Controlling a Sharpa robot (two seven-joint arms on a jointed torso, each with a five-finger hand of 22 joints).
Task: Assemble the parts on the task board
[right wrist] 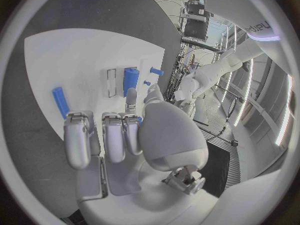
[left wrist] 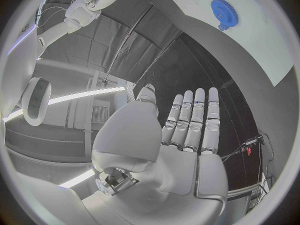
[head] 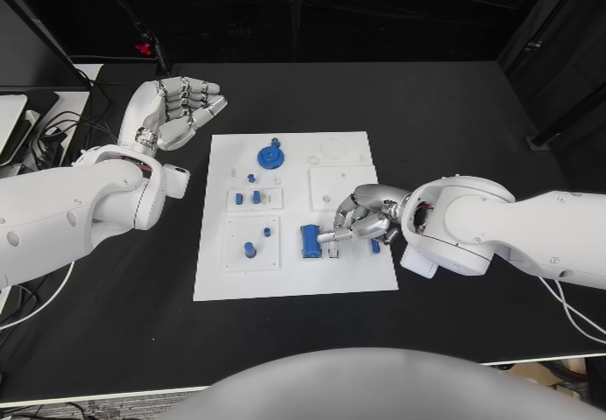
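The white task board (head: 288, 278) lies mid-table. On it are a blue gear (head: 271, 157), several small blue pegs such as one at the left panel (head: 250, 250), an upright blue block (head: 309, 241) and a blue peg (head: 375, 246). My right hand (head: 362, 219) hovers over the board's right half with its fingers curled in. One fingertip (head: 332, 236) reaches down just beside the block, and I see nothing held. The right wrist view shows the block (right wrist: 130, 80) and peg (right wrist: 60, 101) beyond my right hand (right wrist: 119, 135). My left hand (head: 179, 107) is off the board's far left corner, fingers straight and holding nothing.
Cables and grey equipment (head: 25, 122) sit at the table's left edge. Black table (head: 429, 114) stretches beyond and right of the board. The left wrist view shows my left hand (left wrist: 187, 130), with the gear (left wrist: 225, 12) on the board (left wrist: 256, 40) beyond it.
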